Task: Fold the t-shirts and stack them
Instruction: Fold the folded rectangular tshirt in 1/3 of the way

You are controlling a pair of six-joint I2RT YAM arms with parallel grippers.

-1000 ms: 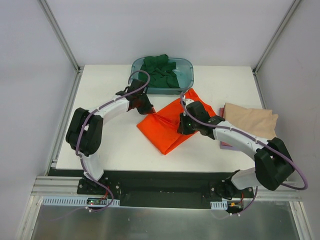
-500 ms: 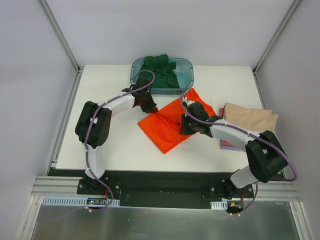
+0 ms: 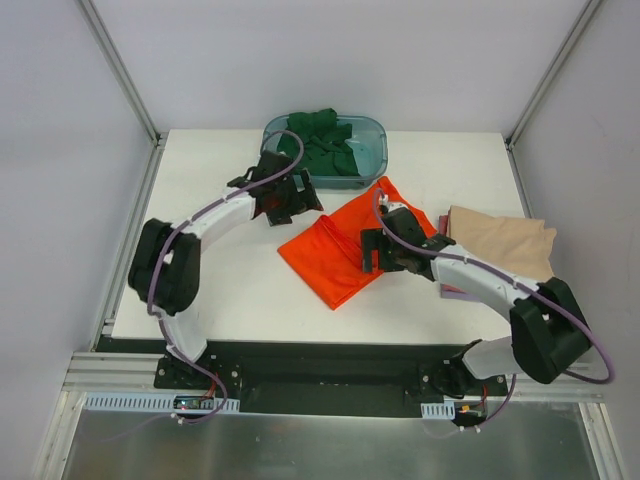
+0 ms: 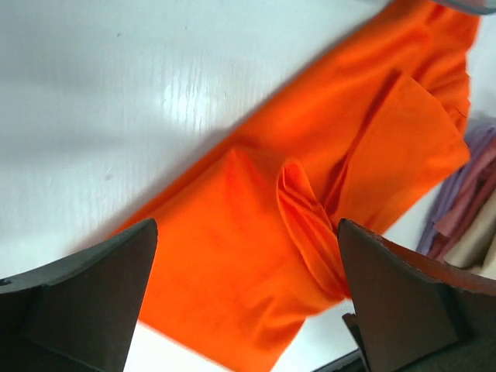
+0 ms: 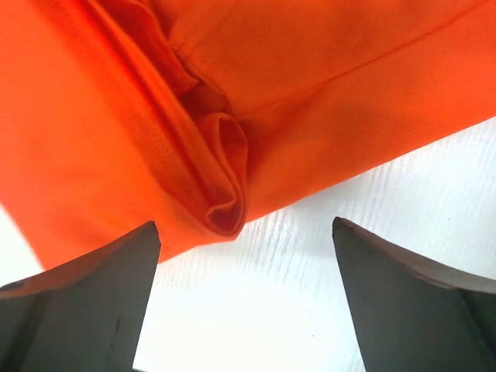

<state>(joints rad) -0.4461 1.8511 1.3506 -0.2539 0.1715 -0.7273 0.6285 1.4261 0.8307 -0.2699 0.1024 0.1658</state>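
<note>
The orange-red t-shirt (image 3: pixel 340 255) lies partly folded at the table's middle, with a bunched ridge (image 4: pixel 310 225) along it and a rolled fold (image 5: pixel 225 182) at its edge. My left gripper (image 3: pixel 297 198) hangs open just off its far-left corner; in the left wrist view it (image 4: pixel 246 232) holds nothing. My right gripper (image 3: pixel 376 250) stands open over the shirt's right side, and in the right wrist view it (image 5: pixel 244 232) is empty above bare table. Dark green t-shirts (image 3: pixel 322 140) fill the tub. A beige t-shirt (image 3: pixel 500 240) lies on pink and purple ones (image 3: pixel 455 291).
The teal plastic tub (image 3: pixel 379 150) stands at the back centre of the white table (image 3: pixel 220 270). The folded stack (image 4: pixel 465 209) sits at the table's right side, close to the right arm. Metal frame posts rise at the back corners.
Both grippers opened and let go of the orange-red shirt. The left gripper stayed almost in place; the lifted cloth dropped onto the table.
</note>
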